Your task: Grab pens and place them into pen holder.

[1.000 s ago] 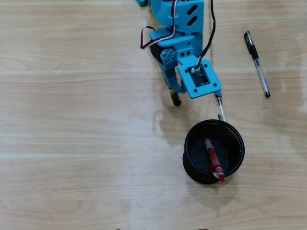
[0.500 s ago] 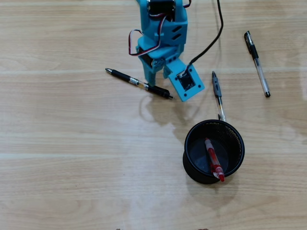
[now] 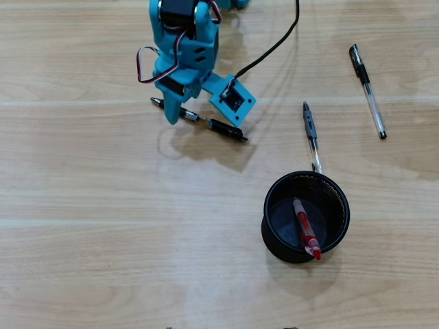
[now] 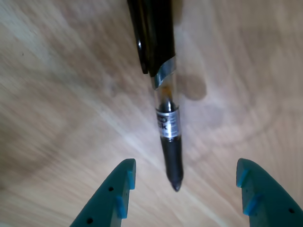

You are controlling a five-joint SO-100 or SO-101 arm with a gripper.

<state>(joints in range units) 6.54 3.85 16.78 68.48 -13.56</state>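
- one pen (image 3: 305, 227) lies in the pen holder (image 3: 276, 236), near the worktop (image 3: 103, 240) centre;
- another pen (image 3: 312, 136) touches its far rim;
- a third pen (image 3: 368, 91) lies toward the far right corner;
- a fourth pen (image 3: 223, 127) lies slightly left of centre, under the pincer (image 4: 182, 189)

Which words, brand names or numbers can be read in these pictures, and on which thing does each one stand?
None can be read in full.
Black ballpoint pen, silver label band near its tip, wrist view: dark printing, too blurred to read.
The other slim pens, the round black wire-mesh pen holder and the blue open gripper: no writing visible.
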